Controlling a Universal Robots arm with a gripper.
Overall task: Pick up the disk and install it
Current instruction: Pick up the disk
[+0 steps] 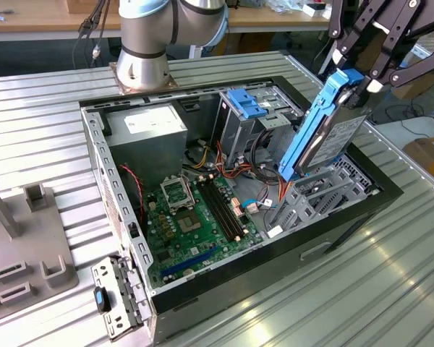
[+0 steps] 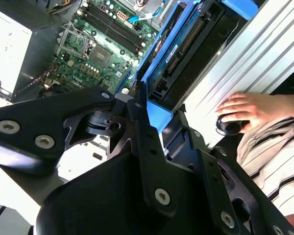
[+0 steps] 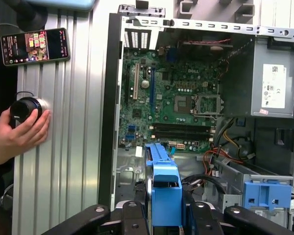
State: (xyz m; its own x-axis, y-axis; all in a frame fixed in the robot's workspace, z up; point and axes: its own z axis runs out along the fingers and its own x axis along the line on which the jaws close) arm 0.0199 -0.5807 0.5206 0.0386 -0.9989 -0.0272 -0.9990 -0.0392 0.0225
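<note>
We see the gripper point(image 1: 362, 79) closed on the upper end of the disk point(image 1: 334, 141): a flat grey metal slab with a white label, its print unreadable, clipped in smooth blue plastic. It hangs tilted over the open computer case point(image 1: 105, 170).

I count one open computer case point(image 1: 275, 269). Inside it sit one green motherboard point(image 1: 195, 224), one grey power-supply box point(image 1: 148, 137) and one blue latch point(image 1: 244, 103). Over it, one gripper point(image 1: 356, 81) clamps one disk point(image 1: 340, 137). Outside it, one phone point(image 3: 35, 45), one black knob point(image 3: 24, 108) and one hand point(image 3: 17, 137) on that knob.
</note>
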